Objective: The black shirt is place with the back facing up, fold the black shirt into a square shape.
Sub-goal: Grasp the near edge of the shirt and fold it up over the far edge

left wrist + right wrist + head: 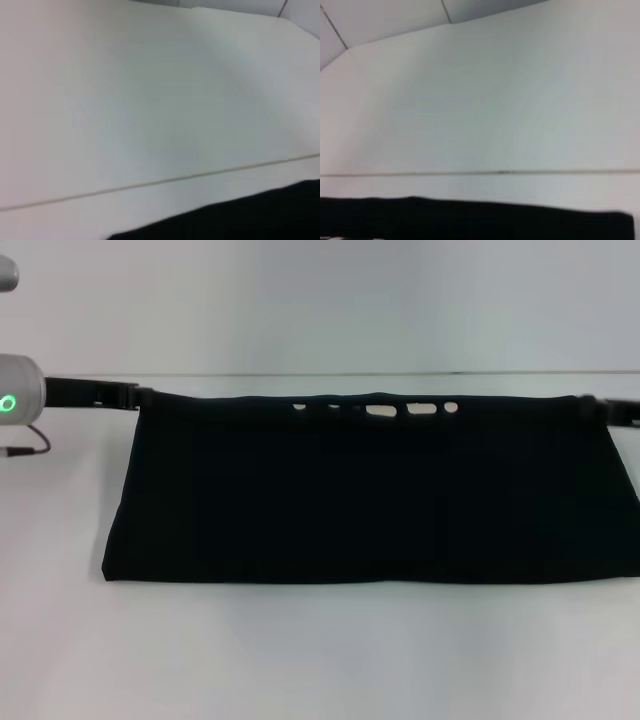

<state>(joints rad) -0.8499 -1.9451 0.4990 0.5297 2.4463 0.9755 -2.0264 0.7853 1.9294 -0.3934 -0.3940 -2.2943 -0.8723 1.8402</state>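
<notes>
Large plain black soft-cloth shirt [370,500] held up by its far corners as a wide band over the white worktop [320,660]. Its near edge is straight and its side edges slant outward toward the robot. Along the far edge, small white marks [400,409] show through the fold line.

Left gripper [120,394] sits at the shirt's far-left corner and right gripper [610,410] at its far-right corner — each touching the cloth. Both pairs of jaws are clenched on the fabric. Both wrist views show only a strip of black cloth [250,215] [470,217] against bare white worktop.

Open worktop lies in front of the near edge and beyond the far edge — the shirt's right side runs to the head view's border.
</notes>
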